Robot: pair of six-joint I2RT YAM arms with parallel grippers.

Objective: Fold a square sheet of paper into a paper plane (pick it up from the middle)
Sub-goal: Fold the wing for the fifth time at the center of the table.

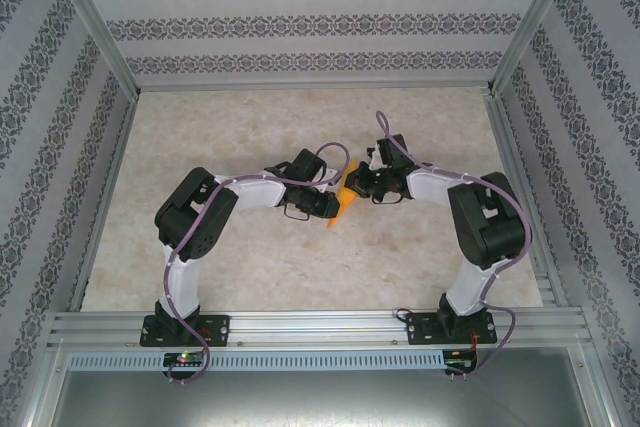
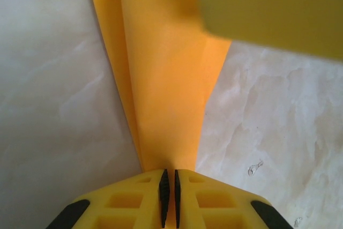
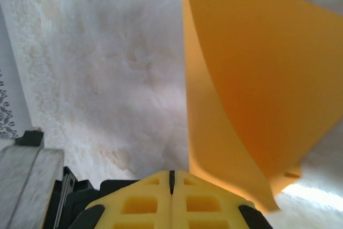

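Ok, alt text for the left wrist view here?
The left fingers are slightly open around the folded paper, orange-yellow, which runs up and away over a pale marbled table. A blurred yellow shape covers the top right corner.

Pale marbled table (image 1: 250,147) enclosed by patterned walls (image 1: 300,17), aluminium frame (image 1: 320,325)

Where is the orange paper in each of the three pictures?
Top view: the orange paper peeks out mid-table, between the left gripper and the right gripper.
Left wrist view: the paper runs from the top edge down into the slightly open left gripper.
Right wrist view: the paper curves across the upper right, beside the shut right gripper, not between its fingers.
Shared landmark: the pale marbled tabletop beneath it.
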